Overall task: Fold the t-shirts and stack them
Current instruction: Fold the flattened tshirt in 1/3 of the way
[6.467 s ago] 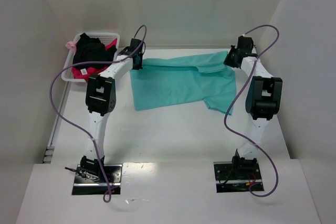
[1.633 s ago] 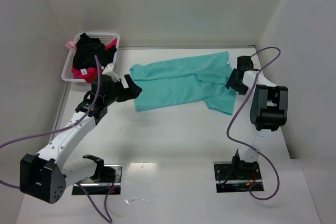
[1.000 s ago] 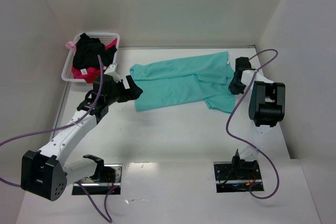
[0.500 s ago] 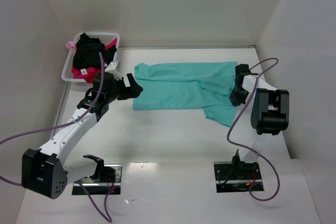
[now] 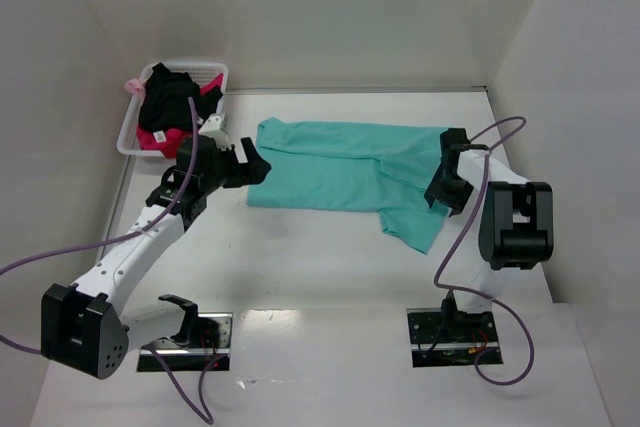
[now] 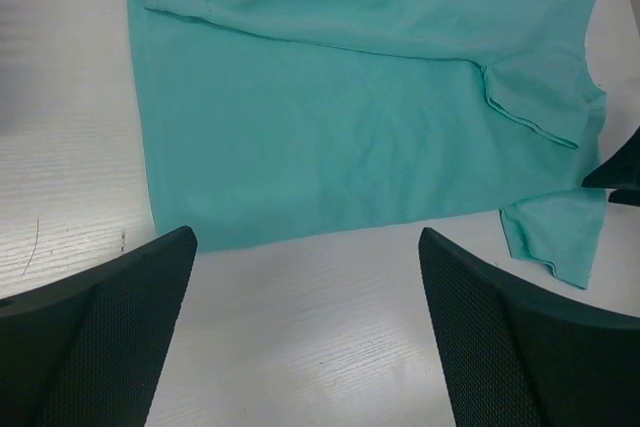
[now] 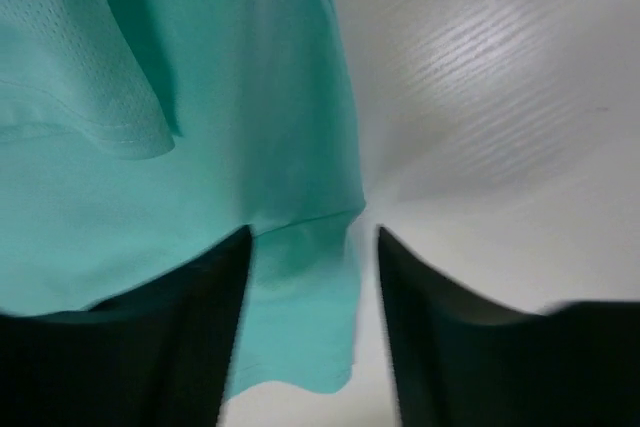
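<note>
The teal t-shirt [image 5: 345,165] lies flat on the table [image 5: 320,267], near its far edge. Only the top view shows the basket [image 5: 127,135] in the far left corner, holding the black t-shirt [image 5: 170,97] and the pink-red t-shirt [image 5: 155,137]. The left gripper [image 6: 310,337] is spread wide beside the teal shirt's left edge. In the right wrist view, the right gripper [image 7: 312,327] has its 2 fingers apart, with the shirt's hem lying between them.

One teal t-shirt [image 5: 335,162], one black t-shirt [image 5: 170,99], one pink t-shirt [image 5: 153,137], one basket [image 5: 214,70]
</note>
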Controlling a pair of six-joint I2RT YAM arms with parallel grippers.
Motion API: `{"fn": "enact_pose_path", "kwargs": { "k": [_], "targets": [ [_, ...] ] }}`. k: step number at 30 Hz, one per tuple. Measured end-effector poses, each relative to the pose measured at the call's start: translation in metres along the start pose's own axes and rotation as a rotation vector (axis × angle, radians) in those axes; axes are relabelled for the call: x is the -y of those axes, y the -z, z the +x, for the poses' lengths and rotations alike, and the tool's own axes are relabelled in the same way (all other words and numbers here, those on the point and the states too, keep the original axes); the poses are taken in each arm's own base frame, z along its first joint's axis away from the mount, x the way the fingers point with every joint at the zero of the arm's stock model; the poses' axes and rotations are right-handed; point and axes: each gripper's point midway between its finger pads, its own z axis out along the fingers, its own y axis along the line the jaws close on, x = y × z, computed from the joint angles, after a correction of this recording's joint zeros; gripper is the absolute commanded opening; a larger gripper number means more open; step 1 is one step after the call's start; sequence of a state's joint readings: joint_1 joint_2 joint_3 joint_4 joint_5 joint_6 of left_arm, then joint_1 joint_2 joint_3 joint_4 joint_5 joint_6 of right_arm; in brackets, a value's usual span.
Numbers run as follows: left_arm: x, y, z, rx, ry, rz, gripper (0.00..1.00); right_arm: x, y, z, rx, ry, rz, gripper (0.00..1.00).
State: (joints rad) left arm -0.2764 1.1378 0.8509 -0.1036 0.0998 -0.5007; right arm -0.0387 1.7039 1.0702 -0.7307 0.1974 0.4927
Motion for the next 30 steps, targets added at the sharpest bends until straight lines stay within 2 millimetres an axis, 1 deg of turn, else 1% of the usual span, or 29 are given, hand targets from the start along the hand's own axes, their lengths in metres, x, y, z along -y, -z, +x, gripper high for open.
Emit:
{"fn": "enact_pose_path", "kwargs": {
  "k": [1, 3, 5, 7, 9, 11, 14, 16, 18, 21, 24, 26, 28, 30],
  "targets": [
    [-0.001, 0.0, -0.001, 0.003, 0.0, -0.005, 1.0, 0.0, 0.002, -0.001, 0.005, -0.002, 0.0, 0.74],
    [-0.003, 0.0, -0.002, 0.009, 0.0, -0.019, 1.0, 0.001, 0.007, -0.002, 0.014, -0.014, 0.001, 0.85],
    [-0.007, -0.001, -0.004, 0.017, -0.001, -0.039, 1.0, 0.002, 0.015, -0.006, 0.027, -0.024, -0.002, 1.0],
    [-0.009, -0.004, -0.007, 0.024, -0.001, -0.058, 1.0, -0.002, 0.027, -0.019, 0.063, -0.036, -0.018, 1.0],
    [-0.013, -0.012, -0.012, 0.028, 0.0, -0.084, 1.0, -0.012, 0.044, -0.041, 0.124, -0.052, -0.06, 1.0],
    [-0.016, -0.022, -0.017, 0.026, 0.0, -0.104, 1.0, -0.025, 0.066, -0.066, 0.2, -0.07, -0.126, 1.0],
    [-0.018, -0.039, -0.027, 0.026, -0.012, -0.127, 1.0, -0.051, 0.105, -0.103, 0.325, -0.091, -0.27, 1.0],
    [-0.019, -0.048, -0.039, 0.038, -0.032, -0.142, 1.0, -0.068, 0.128, -0.121, 0.405, -0.09, -0.359, 1.0],
    [-0.017, -0.055, -0.054, 0.064, -0.049, -0.145, 1.0, -0.083, 0.145, -0.132, 0.462, -0.074, -0.425, 1.0],
    [-0.012, -0.06, -0.087, 0.148, -0.052, -0.118, 1.0, -0.104, 0.164, -0.144, 0.521, -0.041, -0.506, 1.0],
    [-0.013, -0.069, -0.119, 0.229, -0.047, -0.09, 1.0, -0.12, 0.173, -0.161, 0.566, -0.021, -0.549, 1.0],
    [-0.015, -0.083, -0.132, 0.259, -0.057, -0.073, 1.0, -0.129, 0.172, -0.174, 0.586, -0.017, -0.563, 1.0],
    [-0.016, -0.101, -0.135, 0.258, -0.085, -0.057, 1.0, -0.137, 0.164, -0.184, 0.595, -0.005, -0.562, 1.0],
    [-0.019, -0.12, -0.129, 0.234, -0.128, -0.04, 1.0, -0.144, 0.151, -0.191, 0.588, 0.008, -0.551, 1.0]
  ]
}}
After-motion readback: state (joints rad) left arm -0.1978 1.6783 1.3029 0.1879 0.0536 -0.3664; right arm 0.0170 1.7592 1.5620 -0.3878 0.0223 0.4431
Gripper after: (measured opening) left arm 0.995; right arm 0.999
